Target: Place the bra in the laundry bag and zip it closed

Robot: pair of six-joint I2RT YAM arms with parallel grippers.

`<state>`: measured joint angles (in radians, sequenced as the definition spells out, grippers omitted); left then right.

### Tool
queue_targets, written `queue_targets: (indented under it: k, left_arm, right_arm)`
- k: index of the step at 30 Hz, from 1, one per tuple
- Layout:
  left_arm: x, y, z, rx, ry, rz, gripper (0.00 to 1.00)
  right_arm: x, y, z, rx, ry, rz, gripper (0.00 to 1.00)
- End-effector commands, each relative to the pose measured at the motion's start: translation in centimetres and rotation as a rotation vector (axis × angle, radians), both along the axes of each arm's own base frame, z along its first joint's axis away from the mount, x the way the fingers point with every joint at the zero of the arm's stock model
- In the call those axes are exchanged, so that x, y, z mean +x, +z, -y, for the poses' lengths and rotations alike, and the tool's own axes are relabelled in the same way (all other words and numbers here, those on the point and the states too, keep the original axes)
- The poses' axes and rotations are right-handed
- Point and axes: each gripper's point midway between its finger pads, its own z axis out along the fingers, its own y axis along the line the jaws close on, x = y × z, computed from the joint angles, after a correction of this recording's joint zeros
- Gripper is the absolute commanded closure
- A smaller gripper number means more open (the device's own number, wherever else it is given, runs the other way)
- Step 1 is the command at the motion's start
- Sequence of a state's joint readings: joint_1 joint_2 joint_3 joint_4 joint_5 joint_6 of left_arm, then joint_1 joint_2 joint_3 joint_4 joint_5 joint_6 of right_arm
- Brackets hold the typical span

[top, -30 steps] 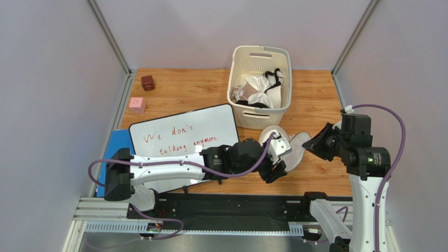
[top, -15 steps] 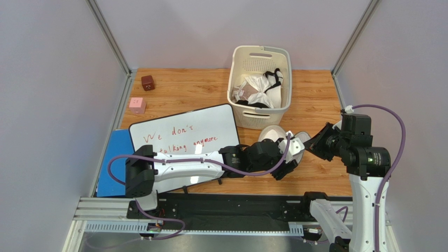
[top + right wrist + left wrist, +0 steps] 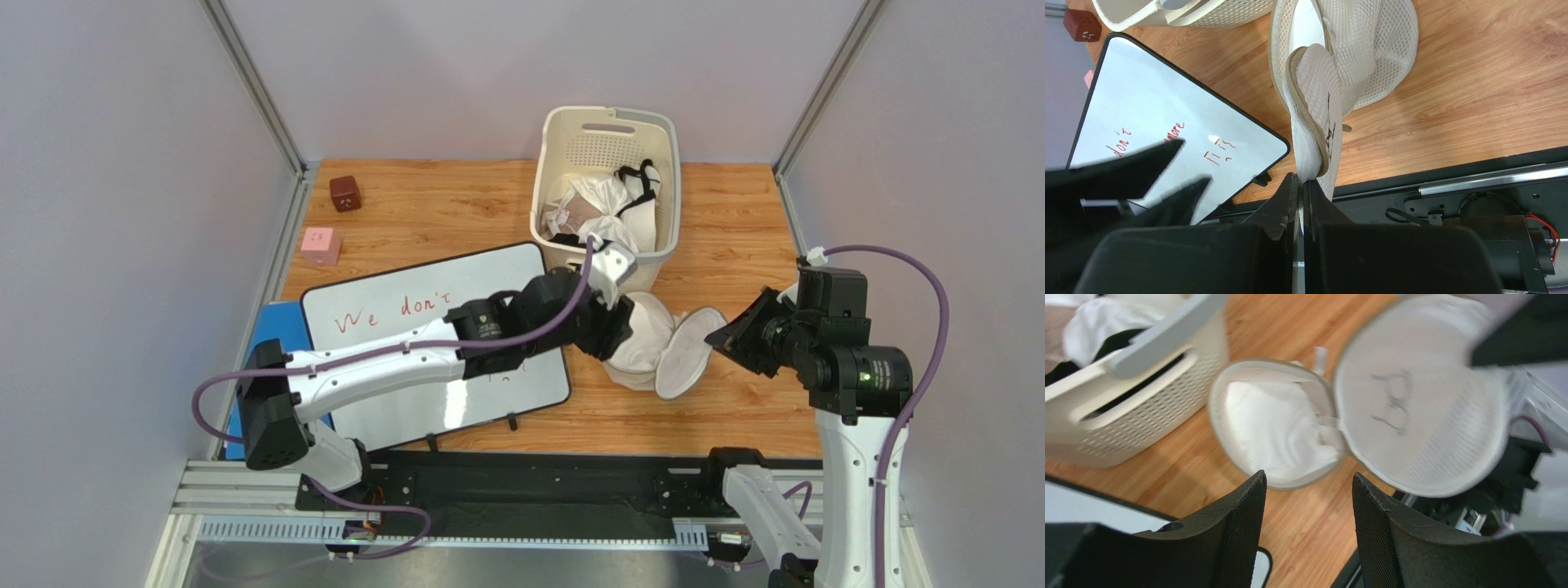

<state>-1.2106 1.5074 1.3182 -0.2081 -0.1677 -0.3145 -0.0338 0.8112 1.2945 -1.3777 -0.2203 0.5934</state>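
Note:
The laundry bag [image 3: 669, 355] lies open on the wooden table in front of the basket. Its lower half [image 3: 1273, 425] holds the white bra [image 3: 1275, 432]. Its mesh lid half [image 3: 1419, 398] stands tilted up to the right. My right gripper [image 3: 1301, 180] is shut on the rim of that lid half [image 3: 1315, 110] and shows in the top view [image 3: 734, 333]. My left gripper [image 3: 1306, 478] is open and empty, hovering over the left edge of the bag in the top view [image 3: 610, 333]. The bra shows in the top view [image 3: 638, 346] as white fabric in the bag.
A cream slatted basket [image 3: 558, 251] with mixed clothes stands behind the bag. A whiteboard [image 3: 417, 312] with red writing lies left, over a blue pad [image 3: 264, 355]. A pink cube [image 3: 320, 244] and a brown cube [image 3: 346, 192] sit at the far left.
My left arm has swung from the bag's near side back toward the basket, and its gripper is empty. The bra now rests in the bag's lower half. The right gripper keeps hold of the lid.

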Motion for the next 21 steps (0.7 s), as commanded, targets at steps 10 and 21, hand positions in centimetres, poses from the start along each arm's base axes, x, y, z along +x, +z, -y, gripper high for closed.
queue_targets:
  k: [10,21]
  left_arm:
    - [7.6,-11.4,-1.0,0.376,0.454,-0.205,0.40]
    - [8.5,-15.5,0.8,0.371,0.494,-0.245,0.45]
  right_arm:
    - [-2.9,-0.5,-0.2,-0.002,0.016,-0.070,1.00]
    - [-2.9,-0.4,-0.2,-0.002,0.022,-0.065,1.00]
